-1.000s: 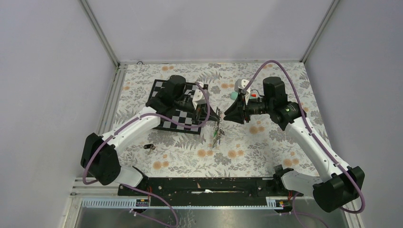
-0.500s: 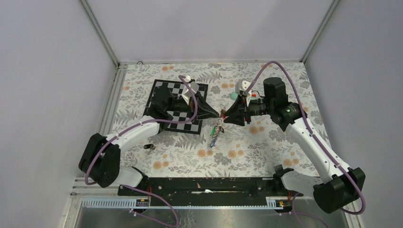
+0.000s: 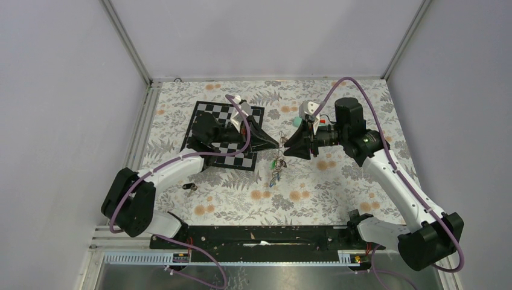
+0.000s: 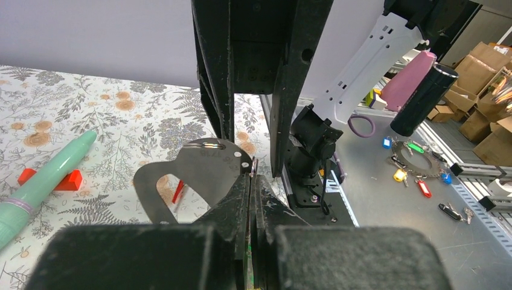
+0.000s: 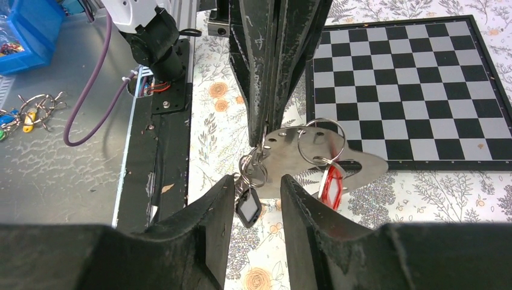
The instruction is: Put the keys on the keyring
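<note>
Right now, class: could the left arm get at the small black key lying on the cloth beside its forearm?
Probably not yet. The black key lies uncovered near that arm, but the left end effector is shut on the metal plate carrying the rings and would have to release it first.

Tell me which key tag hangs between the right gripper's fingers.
The black tag, dangling between the fingers of the right gripper. The red tag hangs outside them, off to the side against the metal plate.

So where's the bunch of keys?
In the top view the keys dangle from the metal plate pinched in the left fingers, just right of the chessboard.
</note>
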{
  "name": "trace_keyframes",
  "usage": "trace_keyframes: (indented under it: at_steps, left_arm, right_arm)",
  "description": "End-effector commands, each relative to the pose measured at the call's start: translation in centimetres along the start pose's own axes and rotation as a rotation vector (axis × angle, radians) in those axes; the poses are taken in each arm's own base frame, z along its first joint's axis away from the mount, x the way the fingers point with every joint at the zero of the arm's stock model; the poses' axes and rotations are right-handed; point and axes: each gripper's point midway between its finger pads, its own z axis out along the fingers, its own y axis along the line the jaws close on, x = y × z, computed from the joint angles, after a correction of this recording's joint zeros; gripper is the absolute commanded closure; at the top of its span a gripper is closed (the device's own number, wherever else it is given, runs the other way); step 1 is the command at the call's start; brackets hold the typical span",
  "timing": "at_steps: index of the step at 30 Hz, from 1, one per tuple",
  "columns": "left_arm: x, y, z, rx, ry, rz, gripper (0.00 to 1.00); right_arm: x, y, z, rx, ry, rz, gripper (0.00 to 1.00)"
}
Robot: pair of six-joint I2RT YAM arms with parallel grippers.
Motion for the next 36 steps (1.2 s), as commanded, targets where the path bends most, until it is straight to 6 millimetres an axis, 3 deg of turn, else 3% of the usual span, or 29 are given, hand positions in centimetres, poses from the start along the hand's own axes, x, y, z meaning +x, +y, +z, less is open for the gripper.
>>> trace_keyframes:
  at_steps: [1, 17, 28, 34, 36]
  left_arm:
    - [-1.2, 0.0, 0.3, -0.006, -0.046, 0.053, 1.0]
    - [-0.7, 0.2, 0.6, -0.012, -0.043, 0.043, 1.0]
    - [-0.7, -0.1, 0.5, -0.001, -0.037, 0.057, 1.0]
    - [-0.3, -0.6, 0.4, 0.04, 0.01, 0.117, 1.0]
    - [-0.3, -0.6, 0.4, 0.059, 0.045, 0.144, 0.93]
  right_arm:
    - [-2.3, 0.2, 0.0, -0.029, -0.052, -0.041, 0.6]
    - [-2.5, -0.1, 0.7, -0.047, -0.069, -0.008, 0.75]
    - [-2.0, -0.4, 0.7, -0.03, -0.059, -0.016, 0.99]
    - [-1.5, -0.5, 0.5, -0.01, -0.034, -0.032, 1.0]
    - [-1.0, -0.6, 0.5, -0.002, -0.019, -0.04, 1.0]
